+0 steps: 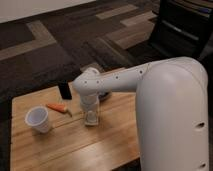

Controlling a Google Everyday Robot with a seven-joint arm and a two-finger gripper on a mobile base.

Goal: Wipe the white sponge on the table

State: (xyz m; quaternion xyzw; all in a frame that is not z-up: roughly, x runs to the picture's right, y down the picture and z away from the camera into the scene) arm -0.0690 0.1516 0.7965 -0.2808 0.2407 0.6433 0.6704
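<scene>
This looks like an office: dark carpet tiles (75, 57) crossed by pale strips (25, 48) spread out behind the pincer (91, 118), which is hanging over a low wooden tabletop (75, 147), and a black piece of furniture (180, 30) stands on the carpet well behind the pincer, to its right.
</scene>
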